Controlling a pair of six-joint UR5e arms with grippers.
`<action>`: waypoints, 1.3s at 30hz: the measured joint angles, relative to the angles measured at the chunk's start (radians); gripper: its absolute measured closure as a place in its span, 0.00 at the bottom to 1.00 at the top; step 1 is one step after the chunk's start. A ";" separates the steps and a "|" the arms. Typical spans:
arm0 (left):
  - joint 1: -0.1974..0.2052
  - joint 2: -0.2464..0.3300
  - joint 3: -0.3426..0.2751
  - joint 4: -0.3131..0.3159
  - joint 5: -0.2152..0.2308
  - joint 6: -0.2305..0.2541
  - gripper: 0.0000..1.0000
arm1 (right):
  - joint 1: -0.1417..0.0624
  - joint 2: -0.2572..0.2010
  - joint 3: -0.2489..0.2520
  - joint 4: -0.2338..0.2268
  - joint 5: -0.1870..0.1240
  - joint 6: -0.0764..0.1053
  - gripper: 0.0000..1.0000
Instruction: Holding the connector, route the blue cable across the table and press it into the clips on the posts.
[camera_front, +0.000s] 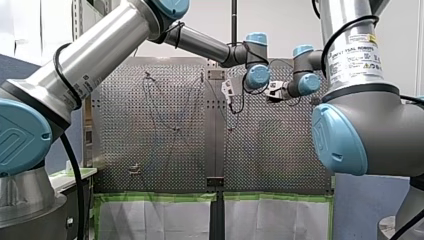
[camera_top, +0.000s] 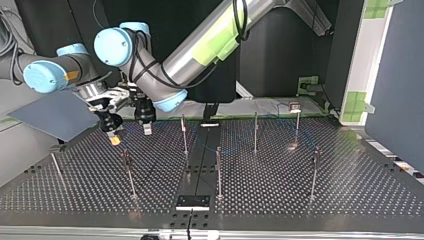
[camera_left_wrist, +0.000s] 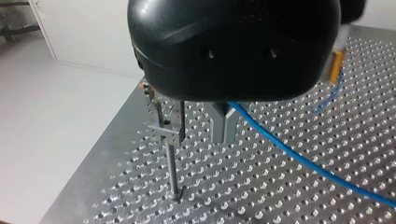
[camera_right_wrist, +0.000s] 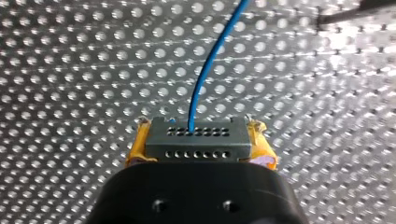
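Front view: my left arm (camera_front: 200, 42) and my right arm (camera_front: 355, 115) meet over the far middle of the tabletop (camera_front: 280, 150). Top view: right jaws at the view's left, left jaws just beside, among the posts (camera_top: 184, 131). Left wrist view: left jaws closed, the blue cable (camera_left_wrist: 289, 149) running out from between the fingers near a clip post (camera_left_wrist: 171, 168). Right wrist view: right jaws clamped on the connector (camera_right_wrist: 196, 140), cable leading ahead. The cable looks light and limp; the stiff connector is the sound hold, plus a pinch close to each clip.
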 joint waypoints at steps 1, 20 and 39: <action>0.001 0.001 -0.001 -0.002 -0.003 -0.001 1.00 | -0.002 -0.005 0.000 -0.001 0.000 0.002 1.00; 0.031 0.002 -0.098 0.053 0.043 0.001 1.00 | -0.032 -0.091 -0.035 -0.016 -0.014 0.044 1.00; 0.073 0.002 -0.042 0.132 0.181 0.006 1.00 | -0.035 -0.125 -0.063 -0.027 -0.068 0.059 1.00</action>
